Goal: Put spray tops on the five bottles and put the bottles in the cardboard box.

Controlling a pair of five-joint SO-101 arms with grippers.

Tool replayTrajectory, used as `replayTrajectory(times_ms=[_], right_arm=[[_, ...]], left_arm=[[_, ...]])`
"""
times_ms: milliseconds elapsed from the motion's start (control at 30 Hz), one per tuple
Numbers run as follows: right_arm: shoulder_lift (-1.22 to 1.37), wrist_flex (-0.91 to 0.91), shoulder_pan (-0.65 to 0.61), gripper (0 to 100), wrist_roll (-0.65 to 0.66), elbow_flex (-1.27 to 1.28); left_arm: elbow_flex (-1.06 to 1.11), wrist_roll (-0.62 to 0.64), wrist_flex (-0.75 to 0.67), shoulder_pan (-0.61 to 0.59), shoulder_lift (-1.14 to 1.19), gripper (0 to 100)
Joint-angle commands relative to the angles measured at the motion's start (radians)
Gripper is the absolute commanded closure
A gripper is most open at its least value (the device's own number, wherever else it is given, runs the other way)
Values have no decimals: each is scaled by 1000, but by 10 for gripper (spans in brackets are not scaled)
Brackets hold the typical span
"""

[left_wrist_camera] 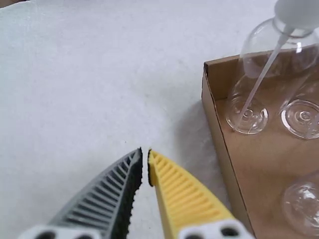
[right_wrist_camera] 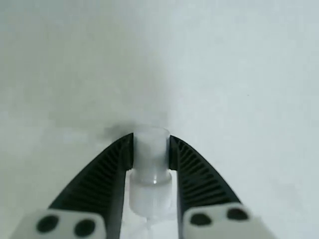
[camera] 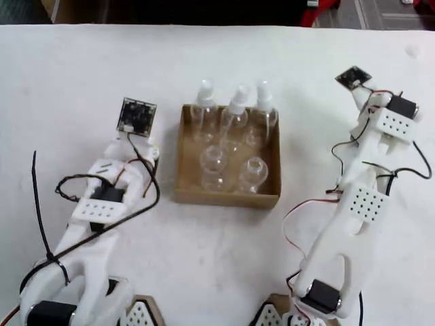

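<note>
Tips of left pincer (left_wrist_camera: 145,152) pressed together, just beside cardboard box (left_wrist_camera: 219,134) outer wall, open white surface (left_wrist_camera: 75,74) on its other side, right pincer (right_wrist_camera: 151,142) pinching spray top (right_wrist_camera: 151,174) over surface, five bottles (camera: 212,166) inside box, three far ones capped.

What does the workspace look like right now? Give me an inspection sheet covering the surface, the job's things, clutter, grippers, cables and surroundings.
Surface: white table, matte covering.
Job's things: cardboard box at mid-table holds five bottles; the three back bottles wear spray tops, the two front bottles have none.
Clutter: nothing seen.
Grippers: left gripper shut and empty, low over the table beside the box; right gripper shut on a spray top.
Cables: a black cable curves over the table by the left arm; red and black wires run along the right arm.
Surroundings: dark area beyond the table's far edge, details unclear.
</note>
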Motion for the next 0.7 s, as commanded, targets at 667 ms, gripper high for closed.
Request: replayTrajectory(times_ms=[667], right_arm=[[-687,128,-101,982,-520,-20]], left_arm=[[-12,-9,-21,8,1,976]])
